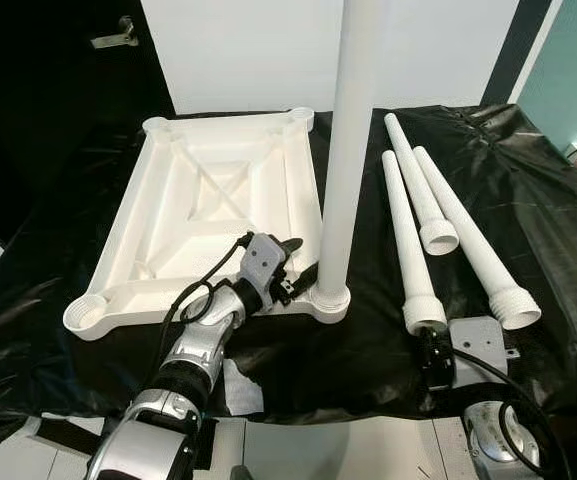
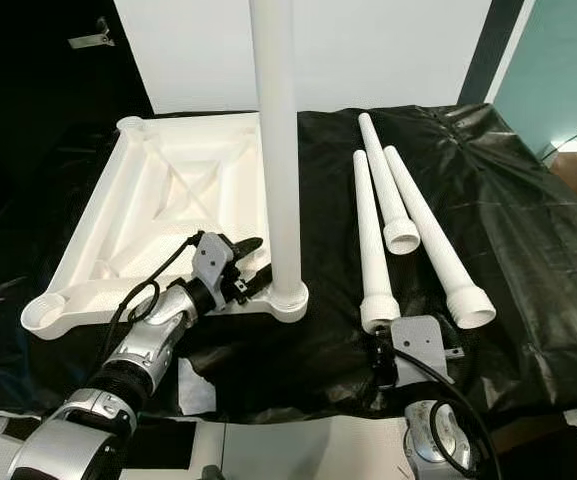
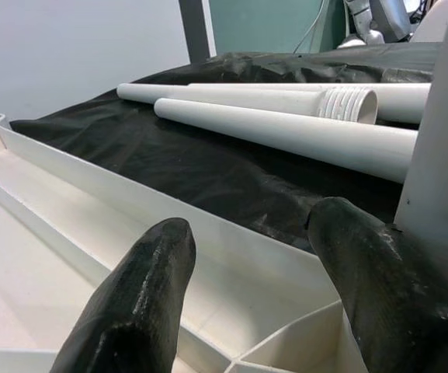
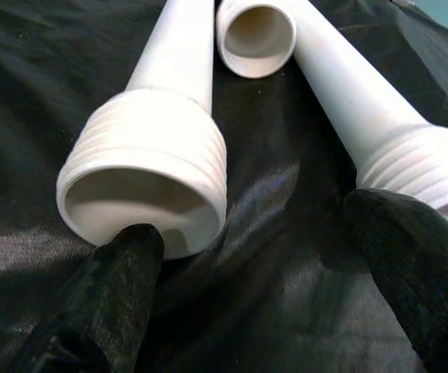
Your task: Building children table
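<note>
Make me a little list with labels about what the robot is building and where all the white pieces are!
Being built: a white tabletop lying upside down on a black sheet
Leg already standing: one leg upright in the corner socket nearest the robot's right
Legs waiting: three loose legs lying side by side on the sheet, right of the tabletop
Left claw: open, at the tabletop's near edge beside the standing leg
Right claw: open, low on the sheet at the threaded ends of the loose legs

Upright leg (image 1: pixel 353 140) top cut off by frame edge; right hand (image 1: pixel 436 362) fingertips hidden under housing.
</note>
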Controlling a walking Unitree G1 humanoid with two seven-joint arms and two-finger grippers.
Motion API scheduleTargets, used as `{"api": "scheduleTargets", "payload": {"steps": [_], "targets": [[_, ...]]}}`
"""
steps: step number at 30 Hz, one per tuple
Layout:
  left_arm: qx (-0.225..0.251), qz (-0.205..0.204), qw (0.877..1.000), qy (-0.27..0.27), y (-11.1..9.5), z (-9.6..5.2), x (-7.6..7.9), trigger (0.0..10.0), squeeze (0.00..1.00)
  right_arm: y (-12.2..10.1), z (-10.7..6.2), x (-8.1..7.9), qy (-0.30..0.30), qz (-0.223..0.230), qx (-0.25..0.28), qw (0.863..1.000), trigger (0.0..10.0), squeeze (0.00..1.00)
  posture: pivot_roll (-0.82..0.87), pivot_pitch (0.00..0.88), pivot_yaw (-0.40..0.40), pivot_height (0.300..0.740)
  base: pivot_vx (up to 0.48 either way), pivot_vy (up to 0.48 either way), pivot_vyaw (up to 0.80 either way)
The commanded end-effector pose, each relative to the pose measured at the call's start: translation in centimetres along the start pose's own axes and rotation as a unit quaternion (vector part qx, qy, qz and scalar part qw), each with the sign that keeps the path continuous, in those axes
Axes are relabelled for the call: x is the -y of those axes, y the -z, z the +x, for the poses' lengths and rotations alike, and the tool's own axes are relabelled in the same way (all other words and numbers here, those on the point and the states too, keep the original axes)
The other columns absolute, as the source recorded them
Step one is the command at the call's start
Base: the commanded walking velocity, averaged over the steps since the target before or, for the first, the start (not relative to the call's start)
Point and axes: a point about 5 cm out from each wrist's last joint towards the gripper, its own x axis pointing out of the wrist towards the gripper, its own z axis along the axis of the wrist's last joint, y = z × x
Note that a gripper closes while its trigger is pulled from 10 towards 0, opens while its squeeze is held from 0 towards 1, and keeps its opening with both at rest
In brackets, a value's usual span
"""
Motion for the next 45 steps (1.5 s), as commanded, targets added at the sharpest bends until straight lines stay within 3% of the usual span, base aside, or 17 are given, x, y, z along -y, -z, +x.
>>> {"api": "scheduleTargets", "payload": {"steps": [1,2,10,11,13,18,21,27,28,29,30,31,33,34,37,39,45], "targets": [[-0.005,0.000,0.999,0.048,0.2,0.2,0.7,10.0,0.00,0.6,-0.2,0.4,0.003,0.006,-0.027,1.000,10.0,0.00,-0.17,0.029,0.056,0.740,0.000,0.000,0.00],[-0.005,-0.001,0.999,0.049,0.2,0.2,0.8,10.0,0.00,0.9,0.0,0.7,0.013,0.013,-0.043,0.999,10.0,1.00,-0.17,0.029,0.056,0.740,0.000,0.000,0.00],[-0.005,-0.002,0.999,0.048,0.3,0.3,0.9,10.0,0.00,0.4,0.8,1.0,0.039,0.025,-0.045,0.998,10.0,1.00,-0.16,0.029,0.052,0.740,0.000,0.000,0.00],[-0.004,-0.002,0.999,0.047,0.3,0.3,0.8,10.0,0.00,0.1,0.7,1.0,0.036,0.056,-0.046,0.997,10.0,0.00,-0.16,0.029,0.052,0.740,0.000,0.000,0.00],[-0.005,-0.001,0.999,0.044,0.3,0.2,0.7,10.0,0.00,0.0,0.1,1.4,0.030,0.111,-0.052,0.992,10.0,0.00,-0.16,0.029,0.047,0.740,0.000,0.000,0.00],[-0.006,0.000,0.999,0.042,0.4,0.0,0.7,10.0,0.00,0.3,-1.4,1.4,0.017,0.166,-0.060,0.984,10.0,0.00,-0.16,0.030,0.046,0.740,0.000,0.000,0.00],[-0.007,0.000,0.999,0.043,0.4,0.1,0.7,10.0,0.00,-0.7,-2.1,1.6,0.000,0.203,-0.027,0.979,10.0,0.00,-0.17,0.034,0.047,0.740,0.000,0.000,0.00],[-0.006,0.000,0.999,0.046,0.4,0.1,0.7,10.0,0.00,-1.4,-2.8,2.1,0.002,0.209,-0.001,0.978,10.0,0.00,-0.18,0.034,0.048,0.740,0.000,0.000,0.00],[-0.006,0.000,0.999,0.047,0.3,0.2,0.7,10.0,0.00,-1.5,-3.0,3.0,0.043,0.175,0.010,0.984,10.0,0.00,-0.19,0.032,0.053,0.740,0.000,0.000,0.00],[-0.006,0.000,0.999,0.047,0.3,0.2,0.7,10.0,0.00,-1.5,-3.0,3.0,0.043,0.175,0.010,0.984,10.0,0.00,-0.19,0.032,0.053,0.740,0.000,0.000,0.00],[-0.006,0.000,0.999,0.049,0.3,0.3,0.7,10.0,0.00,-2.2,-2.9,3.8,0.083,0.128,0.036,0.988,10.0,0.00,-0.19,0.030,0.056,0.740,0.000,0.000,0.00],[-0.006,0.000,0.999,0.049,0.3,0.3,0.7,10.0,0.00,-2.2,-2.9,3.8,0.083,0.128,0.036,0.988,10.0,0.00,-0.19,0.030,0.056,0.740,0.000,0.000,0.00],[-0.007,-0.001,0.999,0.051,0.3,0.6,0.9,10.0,0.00,-4.5,-1.2,3.9,0.105,0.031,0.099,0.989,10.0,0.00,-0.20,0.021,0.052,0.740,0.000,0.000,0.00],[-0.007,-0.001,0.999,0.051,0.3,0.6,0.9,10.0,0.00,-4.5,-1.2,3.9,0.105,0.031,0.099,0.989,10.0,0.00,-0.20,0.021,0.052,0.740,0.000,0.000,0.00],[-0.015,0.001,0.999,0.045,0.4,0.9,0.9,10.0,0.00,-6.2,1.1,1.6,0.028,-0.039,0.140,0.989,10.0,0.00,-0.18,0.011,0.045,0.740,0.000,0.000,0.00],[-0.033,0.008,0.999,0.027,0.6,0.9,0.5,10.0,0.00,-7.0,1.8,-0.2,-0.031,-0.076,0.165,0.983,10.0,0.00,-0.17,0.004,0.040,0.740,0.000,0.000,0.00],[-0.044,0.025,0.998,0.027,0.3,0.4,-0.4,10.0,0.00,-7.4,2.2,-1.0,-0.072,-0.111,0.188,0.973,10.0,0.00,-0.14,0.000,0.029,0.740,0.000,0.000,0.00]]}}
